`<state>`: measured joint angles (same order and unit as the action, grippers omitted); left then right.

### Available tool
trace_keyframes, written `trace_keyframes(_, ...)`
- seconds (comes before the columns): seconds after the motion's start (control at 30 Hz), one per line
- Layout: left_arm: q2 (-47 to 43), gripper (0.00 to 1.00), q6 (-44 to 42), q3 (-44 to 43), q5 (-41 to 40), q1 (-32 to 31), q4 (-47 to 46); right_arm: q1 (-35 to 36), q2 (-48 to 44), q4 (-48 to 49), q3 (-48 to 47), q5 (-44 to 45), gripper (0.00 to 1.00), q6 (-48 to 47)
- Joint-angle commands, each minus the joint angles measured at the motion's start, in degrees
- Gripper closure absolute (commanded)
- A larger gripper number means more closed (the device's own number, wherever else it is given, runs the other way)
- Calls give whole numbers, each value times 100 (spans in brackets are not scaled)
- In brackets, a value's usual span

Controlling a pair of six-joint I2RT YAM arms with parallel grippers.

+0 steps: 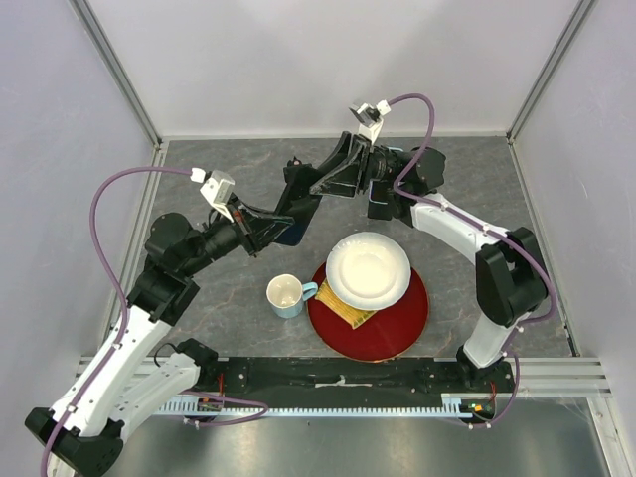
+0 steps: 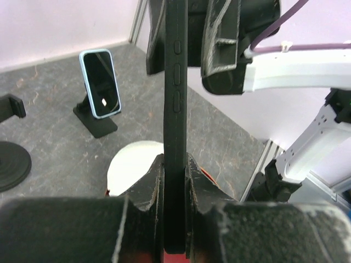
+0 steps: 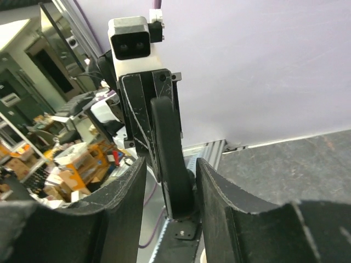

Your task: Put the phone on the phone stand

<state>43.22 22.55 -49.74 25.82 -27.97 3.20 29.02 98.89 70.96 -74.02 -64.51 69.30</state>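
Observation:
A black phone (image 2: 175,82) stands edge-on between both grippers, lifted above the table's middle (image 1: 305,189). My left gripper (image 2: 175,164) is shut on its lower end. My right gripper (image 3: 170,170) is open, with a finger on each side of the phone's (image 3: 167,142) other end and gaps on both sides. In the top view the grippers are a little apart, the left (image 1: 296,202) and the right (image 1: 322,182). An empty black stand (image 2: 11,159) with a round base shows at the left edge of the left wrist view.
A second phone in a light blue case (image 2: 100,82) leans on another black stand (image 2: 96,121). A white plate (image 1: 368,268) sits on a red round tray (image 1: 397,323) over a yellow item (image 1: 350,314). A pale mug (image 1: 286,295) stands left of the tray.

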Motion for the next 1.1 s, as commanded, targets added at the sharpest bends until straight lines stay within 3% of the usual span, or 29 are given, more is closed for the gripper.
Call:
trace_keyframes(0.0, -95, 98, 294, -28, -130, 37, -1190, -1, 262, 1833, -315, -88, 52, 1190)
trace_keyframes(0.3, 160, 98, 523, 25, 54, 37, -1568, -10, 122, 1641, -236, 105, 51, 911)
trace_keyframes(0.47, 195, 98, 567, 69, 54, 37, -1621, -10, -141, 1052, -87, 334, 51, 419)
trace_keyframes(0.57, 204, 98, 584, 96, 63, 37, -1647, -10, -186, 937, -34, 395, 54, 312)
trace_keyframes(0.7, 222, 98, 637, 122, 116, 37, -1700, -10, -186, 964, -51, 439, 67, 365)
trace_keyframes(0.83, 239, 98, 663, 166, 168, 37, -1735, -10, -169, 1034, -42, 439, 66, 392)
trace_keyframes(0.97, 222, 98, 672, 183, 212, 37, -1744, -19, -116, 1095, -51, 440, 57, 462)
trace_keyframes(1.07, 213, 98, 699, 227, 248, 37, -1788, -27, -116, 1174, -69, 413, 61, 523)
